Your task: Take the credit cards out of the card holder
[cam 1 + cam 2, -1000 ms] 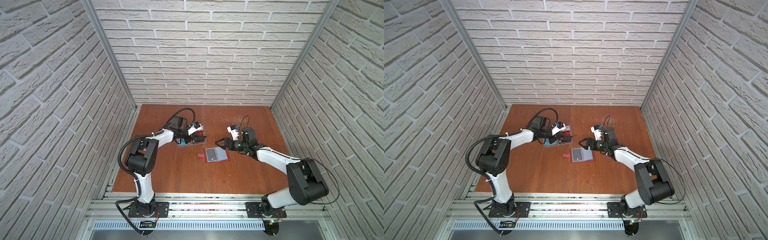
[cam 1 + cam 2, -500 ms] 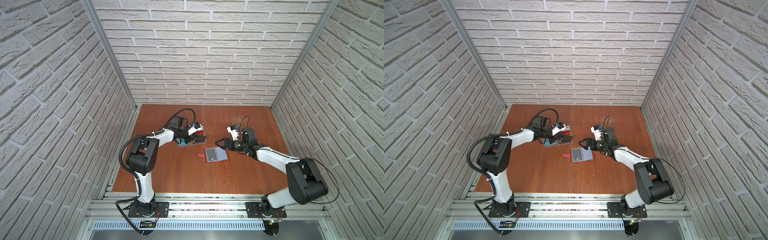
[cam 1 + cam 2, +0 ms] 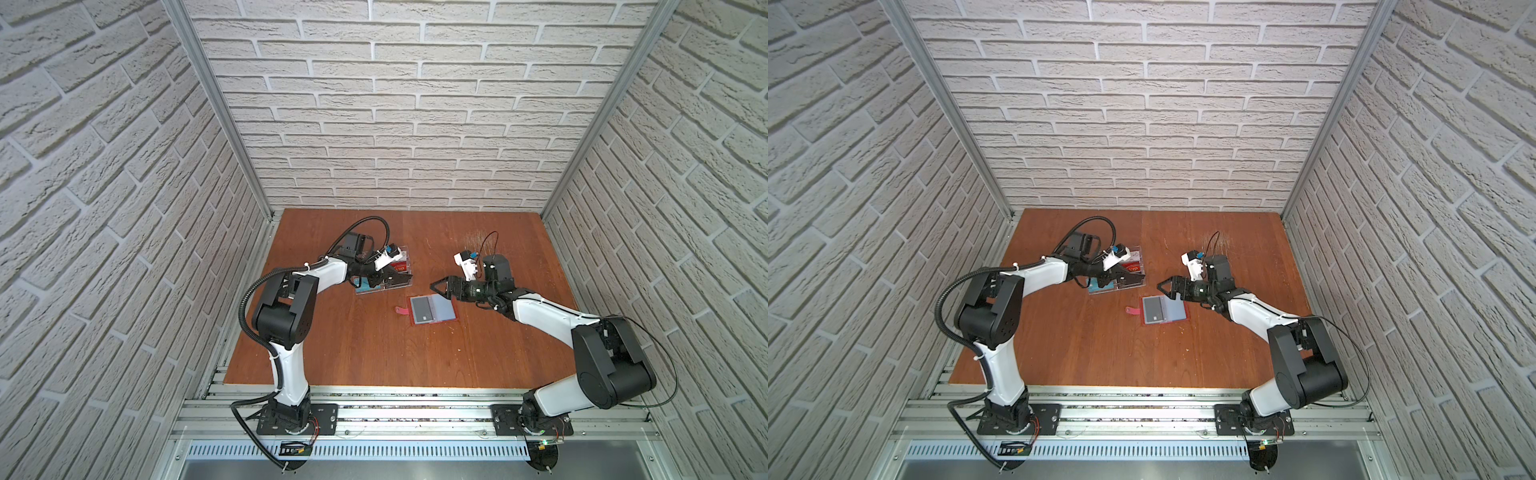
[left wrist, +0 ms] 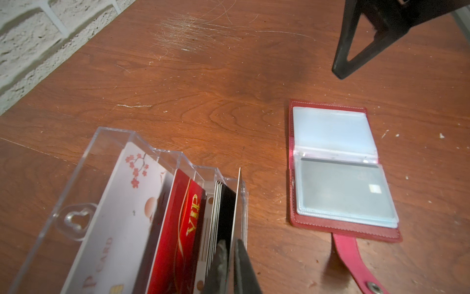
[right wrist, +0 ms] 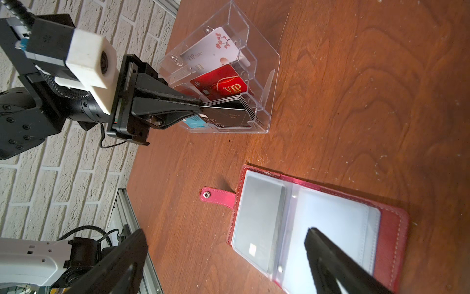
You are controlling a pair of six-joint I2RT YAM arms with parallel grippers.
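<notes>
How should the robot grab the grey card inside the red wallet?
Probably one edge. The credit card lies flat inside a sleeve of the open card holder, so nothing else is graspable; come from above at a slant and slide it out. Which sleeve side opens isn't visible.

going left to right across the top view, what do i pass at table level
left arm's black elbow joint → clear tray → card holder → scratched patch of table → right arm's black elbow joint
</notes>
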